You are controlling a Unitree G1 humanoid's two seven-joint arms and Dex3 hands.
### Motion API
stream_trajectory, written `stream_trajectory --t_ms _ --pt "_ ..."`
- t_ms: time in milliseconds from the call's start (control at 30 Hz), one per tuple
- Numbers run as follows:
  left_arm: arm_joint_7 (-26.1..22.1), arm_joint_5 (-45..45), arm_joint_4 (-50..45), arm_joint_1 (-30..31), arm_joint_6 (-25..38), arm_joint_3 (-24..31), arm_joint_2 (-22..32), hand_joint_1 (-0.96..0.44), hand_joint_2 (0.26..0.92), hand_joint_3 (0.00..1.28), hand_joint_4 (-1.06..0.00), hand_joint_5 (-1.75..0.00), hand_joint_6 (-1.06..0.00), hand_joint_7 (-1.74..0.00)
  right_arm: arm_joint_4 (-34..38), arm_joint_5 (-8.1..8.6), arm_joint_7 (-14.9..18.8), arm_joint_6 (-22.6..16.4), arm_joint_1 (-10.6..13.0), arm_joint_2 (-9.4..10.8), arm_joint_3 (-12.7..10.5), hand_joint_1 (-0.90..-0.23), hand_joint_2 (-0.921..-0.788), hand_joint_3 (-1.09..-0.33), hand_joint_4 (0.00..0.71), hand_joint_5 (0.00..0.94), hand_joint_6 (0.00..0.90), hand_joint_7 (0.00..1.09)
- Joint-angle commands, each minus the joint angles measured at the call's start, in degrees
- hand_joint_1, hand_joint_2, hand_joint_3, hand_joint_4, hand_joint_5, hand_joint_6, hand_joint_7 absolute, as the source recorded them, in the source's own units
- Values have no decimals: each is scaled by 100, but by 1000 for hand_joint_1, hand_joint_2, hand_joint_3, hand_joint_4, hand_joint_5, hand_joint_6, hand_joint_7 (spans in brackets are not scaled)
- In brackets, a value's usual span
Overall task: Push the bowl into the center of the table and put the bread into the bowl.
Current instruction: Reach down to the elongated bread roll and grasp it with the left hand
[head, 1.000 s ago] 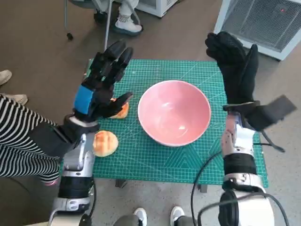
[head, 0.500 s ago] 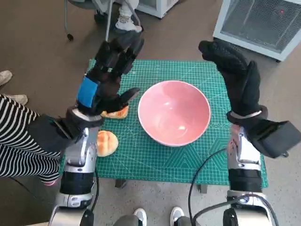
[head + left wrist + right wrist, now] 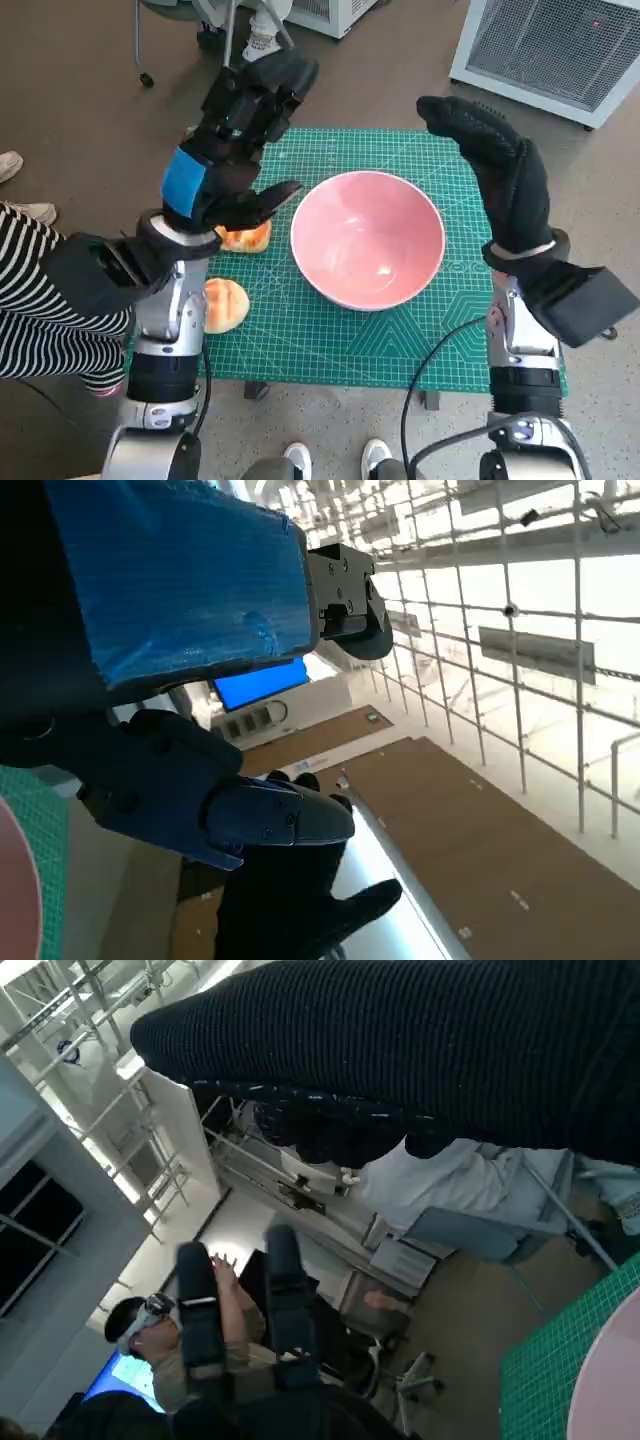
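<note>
**Raising both hands above a bowl that sits mid-worktop**

Looking down from the head view, we see the left hand [image 3: 228,165] lifted higher and further toward the far edge than a second ago, its fingers spread and holding nothing. Our right hand [image 3: 500,175] has likewise risen and swung inward over the far right corner, fingers apart and empty. The pink bowl [image 3: 367,240] rests near the middle of the green worktop [image 3: 330,345], much where it was a second ago, so we judge the pushing step done or nearly so. Two pieces of bread remain outside it: one [image 3: 245,237] just beside the bowl's left rim, partly under the left hand's thumb in this view, and another [image 3: 225,304] nearer our body at the left edge. Neither is touched; the left hand hovers above the first, apart from it. We read the lift as a repositioning before the reach for bread.

From the left wrist view, the blue-taped back [image 3: 190,580] fills the upper left of the frame, pointing at the room and ceiling; only a sliver of worktop shows.

From the right wrist view, the glove [image 3: 420,1050] bands the top, a seated person [image 3: 180,1360] beyond, the mat corner [image 3: 560,1370] low.
</note>
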Motion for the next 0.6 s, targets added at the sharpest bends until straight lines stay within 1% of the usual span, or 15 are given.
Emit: stream_trajectory --t_ms 33,100,167,200,233,300,333,367,400,433,467,500,533,567,600 --pt "-199 18 181 -191 -212 135 290 -541 921 204 -209 -8 1 -678 -40 -110 -79 103 146 -55 71 -769 -921 -756 171 13 -1 579" --pt "-323 85 268 -243 -271 174 494 -542 913 153 -183 -4 1 -640 -77 -112 -99 116 163 -59 89 -771 -921 -757 171 12 -1 571" --pt "-406 130 323 -271 -312 193 624 -519 886 110 -147 -2 1 -574 -108 -113 -118 128 176 -59 105 -775 -921 -758 171 12 -1 567" --pt "-478 271 362 -299 -348 187 828 -510 876 94 -134 -1 1 -549 -139 -90 -112 146 192 -60 104 -776 -921 -758 171 12 -1 565" --pt "-553 527 352 -326 -327 152 1153 -492 860 81 -122 -1 1 -512 -190 -48 -99 176 213 -59 99 -777 -921 -758 172 12 -1 564" --pt "-643 821 345 -357 -306 109 1535 -410 808 41 -80 0 1 -371 -262 -6 -90 220 243 -53 99 -776 -921 -758 173 12 -1 564" --pt "-701 1007 254 -357 -151 64 1784 -398 801 36 -74 0 1 -351 -308 29 -82 253 260 -48 96 -776 -921 -757 173 12 -1 564" --pt "-875 1210 146 -385 196 -21 2139 -349 787 26 -56 -1 1 -308 -381 103 -63 314 284 -35 87 -774 -921 -757 174 12 -1 565" --pt "-1003 1351 69 -405 450 -84 2400 -256 776 18 -35 0 1 -268 -439 155 -52 362 302 -24 82 -769 -921 -756 175 12 -1 577" --pt "-1085 1433 18 -417 618 -124 2562 -195 770 13 -22 0 1 -242 -481 189 -47 397 316 -18 81 -766 -921 -755 175 11 -1 585" --pt "-1222 1483 -9 -454 835 -176 2729 -173 767 12 -18 0 1 -233 -536 239 -42 442 334 0 80 -765 -921 -755 175 11 -1 588" --pt "-1367 1520 -23 -506 1077 -232 2888 -108 763 9 -11 1 1 -217 -601 298 -38 489 357 27 80 -761 -921 -755 176 11 0 594" --pt "-1473 1545 -46 -542 1270 -272 3006 -40 762 8 -7 1 1 -207 -656 339 -38 529 376 48 81 -758 -921 -753 176 10 0 603" --pt "-1570 1568 -47 -583 1475 -315 3115 -16 762 8 -5 1 1 -203 -717 397 -38 570 397 77 80 -757 -921 -753 176 10 0 606" --pt "-1621 1576 -56 -605 1605 -337 3174 41 766 10 -3 1 1 -196 -762 431 -42 601 412 94 84 -752 -921 -751 176 10 -1 611"
